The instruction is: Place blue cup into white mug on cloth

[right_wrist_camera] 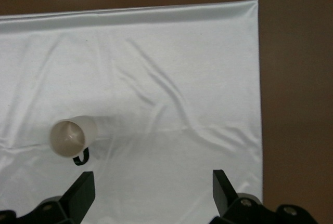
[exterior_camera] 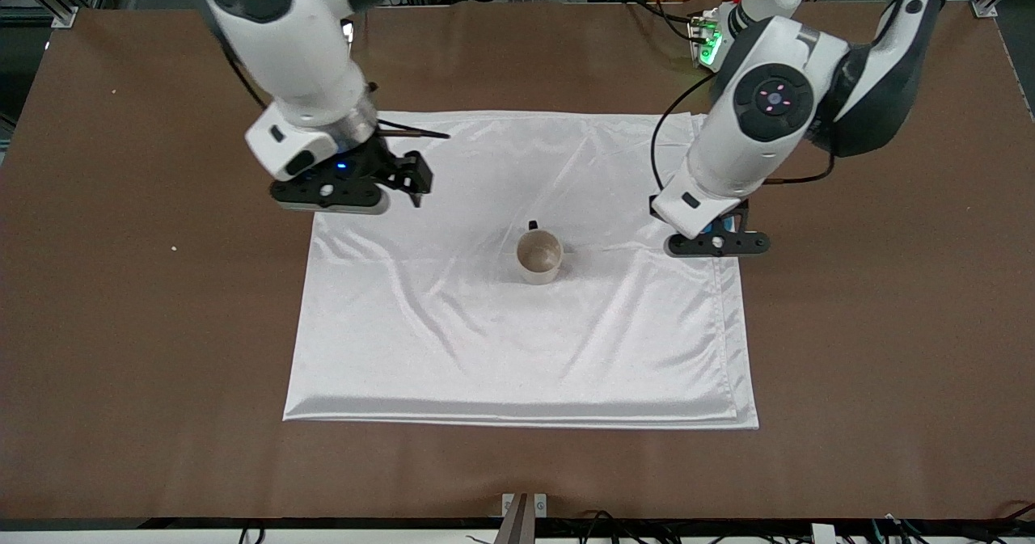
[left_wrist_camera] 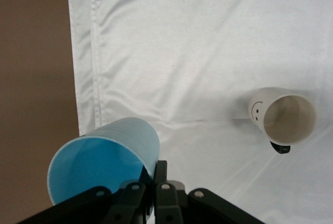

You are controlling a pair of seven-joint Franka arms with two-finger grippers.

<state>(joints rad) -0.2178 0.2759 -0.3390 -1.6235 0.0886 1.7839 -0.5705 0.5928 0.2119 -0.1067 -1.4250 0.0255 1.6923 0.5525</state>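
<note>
Left wrist view: the left gripper (left_wrist_camera: 151, 195) has its fingers pinched on the rim of the blue cup (left_wrist_camera: 104, 159), right by them. The cup looks thin, light and bendy, so a soft hold on the wall should do. Farther out, the white mug (left_wrist_camera: 285, 120) stands on the cloth (left_wrist_camera: 182, 52), mouth up. It looks hard and heavier. The right gripper (right_wrist_camera: 151, 193) moves over the cloth, fingers wide apart, holding nothing.

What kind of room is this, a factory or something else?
Probably a robotics lab, not a factory: two robot arms work at a brown-covered table, cables run along its edge, and the props are household things, a white mug on a cloth.
</note>
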